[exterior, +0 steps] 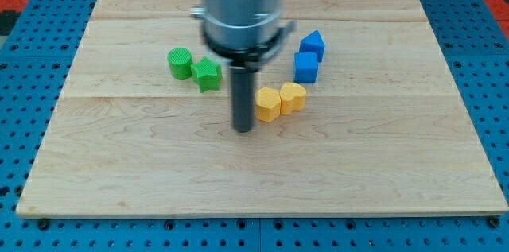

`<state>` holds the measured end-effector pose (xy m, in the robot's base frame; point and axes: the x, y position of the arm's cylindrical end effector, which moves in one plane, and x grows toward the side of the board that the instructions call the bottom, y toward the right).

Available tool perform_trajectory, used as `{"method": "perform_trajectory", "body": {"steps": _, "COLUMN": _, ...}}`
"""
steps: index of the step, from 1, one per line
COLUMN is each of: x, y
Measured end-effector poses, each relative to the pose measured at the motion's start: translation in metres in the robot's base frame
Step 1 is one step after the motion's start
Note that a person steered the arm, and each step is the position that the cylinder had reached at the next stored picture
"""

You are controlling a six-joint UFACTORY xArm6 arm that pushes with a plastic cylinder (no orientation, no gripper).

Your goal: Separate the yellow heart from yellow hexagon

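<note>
The yellow hexagon [268, 103] and the yellow heart [293, 97] sit side by side near the board's middle, touching, with the heart to the view's right. My tip [242, 129] rests on the board just to the view's left of the hexagon, a small gap away and slightly lower in the view. The rod rises from it to the grey arm body [241, 5] at the view's top.
A green cylinder [180, 63] and a green star [207, 74] sit to the view's upper left of the tip. Two blue blocks [312, 44] [306, 67] stand above the heart. The wooden board [398, 164] lies on a blue perforated table.
</note>
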<state>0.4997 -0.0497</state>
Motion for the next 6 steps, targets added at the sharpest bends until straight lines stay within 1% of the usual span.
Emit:
{"method": "perform_trajectory", "body": {"steps": 1, "x": -0.017, "y": -0.017}}
{"method": "perform_trajectory", "body": {"steps": 2, "x": -0.022, "y": 0.033}}
{"method": "perform_trajectory", "body": {"steps": 4, "x": -0.048, "y": 0.043}}
{"method": "perform_trajectory", "body": {"steps": 5, "x": -0.055, "y": 0.079}}
{"method": "perform_trajectory", "body": {"steps": 6, "x": -0.011, "y": 0.103}}
